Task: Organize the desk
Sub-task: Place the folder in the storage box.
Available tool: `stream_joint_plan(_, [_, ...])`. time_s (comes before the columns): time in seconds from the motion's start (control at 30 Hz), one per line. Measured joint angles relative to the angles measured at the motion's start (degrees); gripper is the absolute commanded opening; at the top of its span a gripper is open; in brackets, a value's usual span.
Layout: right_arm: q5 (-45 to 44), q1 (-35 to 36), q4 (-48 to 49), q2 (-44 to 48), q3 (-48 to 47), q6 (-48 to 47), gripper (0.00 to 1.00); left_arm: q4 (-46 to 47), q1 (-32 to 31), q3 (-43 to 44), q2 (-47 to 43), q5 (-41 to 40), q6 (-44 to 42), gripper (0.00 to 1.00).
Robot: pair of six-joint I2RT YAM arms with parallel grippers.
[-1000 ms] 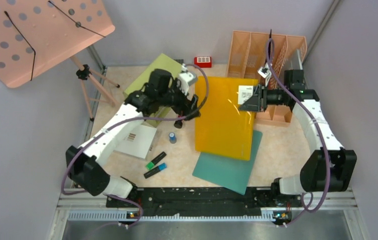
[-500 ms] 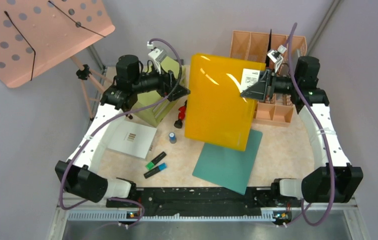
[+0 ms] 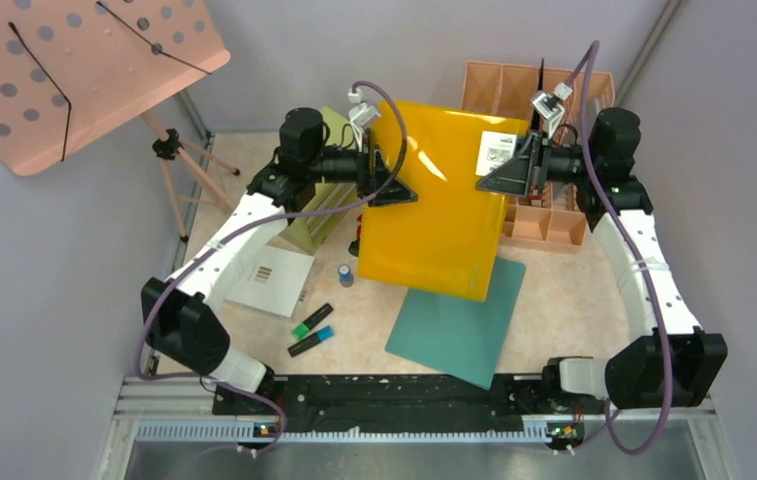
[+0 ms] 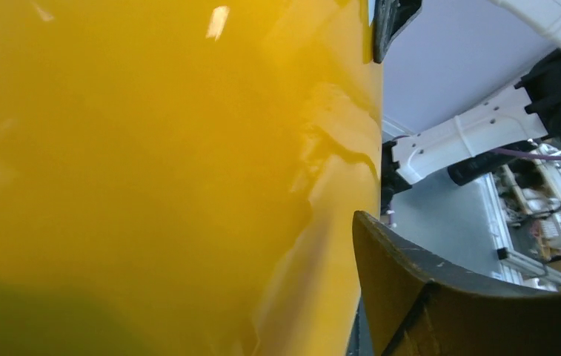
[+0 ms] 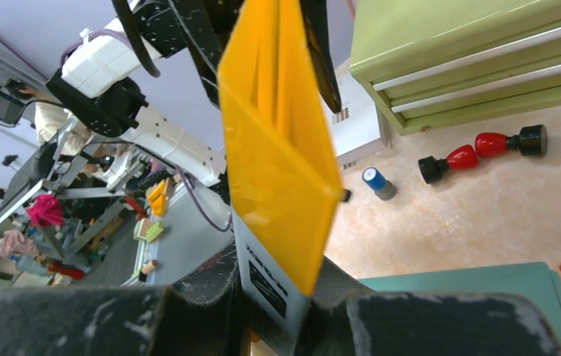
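Right gripper [image 3: 494, 180]: closed on the right edge of the yellow folder [image 3: 439, 220], pinching it at the white label [image 3: 494, 155]. My wrist view shows the folder edge-on and raised.

Left gripper [image 3: 402, 188]: at the folder's opposite edge, jaws spread wide with the edge between them. I cannot tell whether the pads touch it.

Folder hangs tilted between my two arms, its low edge over the teal sheet [image 3: 449, 330], which lies flat on the desk [image 3: 554, 300].

The desk is beneath both arms, beige and marbled, with grey walls around it.

- Right rear: peach file organizer [image 3: 544, 225], just behind my right gripper.
- Left rear: green drawer cabinet [image 3: 319, 215].
- In front of the cabinet: a blue-capped stamp [image 3: 345, 274], a white booklet [image 3: 269, 280] and two markers [image 3: 311, 331].
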State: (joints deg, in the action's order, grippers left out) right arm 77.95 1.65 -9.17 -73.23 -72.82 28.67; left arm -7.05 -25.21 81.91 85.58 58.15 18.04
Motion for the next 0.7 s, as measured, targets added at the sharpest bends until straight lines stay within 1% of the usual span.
stream_joint_plan(0.03, [0.07, 0.15, 0.33, 0.0, 0.13, 0.33, 0.0, 0.61, -0.5, 0.26, 0.87, 0.74, 0.74, 0.48])
stream_joint_plan(0.07, [0.37, 0.22, 0.63, 0.0, 0.37, 0.68, 0.0, 1.27, -0.85, 0.42, 1.64, 1.2, 1.73, 0.34])
stream_joint_plan(0.1, [0.48, 0.04, 0.85, 0.09, 0.66, 0.87, 0.0, 1.88, -0.9, 0.44, 2.05, 1.64, 2.82, 0.14])
stream_joint_plan(0.13, [0.39, -0.02, 1.18, 0.13, 1.05, 1.01, 0.01, 2.82, -0.85, 0.52, 2.62, 2.16, 4.02, 0.01])
stream_joint_plan(0.17, [0.52, -0.04, 1.44, 0.13, 1.31, 1.01, 0.04, 3.08, -0.31, 0.55, 2.93, 3.02, 4.7, 0.0])
stream_joint_plan(0.2, [0.09, -0.22, 1.92, 0.13, 1.55, 0.98, 0.11, 3.37, 0.0, 0.55, 3.08, 3.72, 5.68, 0.0])
stream_joint_plan(0.3, [-0.26, -0.52, 2.71, 0.15, 2.38, 1.09, 0.46, 4.87, 0.09, 0.55, 3.08, 6.19, 7.8, 0.0])
stream_joint_plan(0.33, [-0.48, -0.59, 3.26, 0.2, 2.78, 1.44, 0.55, 5.95, 0.07, 0.42, 3.08, 6.75, 9.03, 0.0])
stream_joint_plan(0.37, [-0.63, -0.39, 3.82, 0.28, 3.45, 1.6, 0.62, 7.96, -0.13, 0.09, 3.08, 6.84, 10.34, 0.0])
stream_joint_plan(0.43, [-0.66, 0.0, 4.31, 0.79, 4.96, 2.25, 0.68, 11.76, -0.46, -1.18, 2.84, 6.8, 12.72, 0.0])
stream_joint_plan(0.47, [-0.74, 0.09, 4.57, 1.14, 5.84, 2.56, 0.69, 13.62, -0.66, -2.01, 2.69, 6.86, 14.1, 0.0])
stream_joint_plan(0.6, [-1.7, 0.04, 5.97, 3.15, 9.11, 2.84, 0.7, 18.32, -0.13, -4.74, 2.34, 7.41, 19.5, 0.0])
stream_joint_plan(0.7, [-1.95, 0.04, 7.63, 4.79, 11.15, 3.15, 0.69, 20.5, 0.04, -5.97, 2.29, 8.35, 21.66, 0.0])
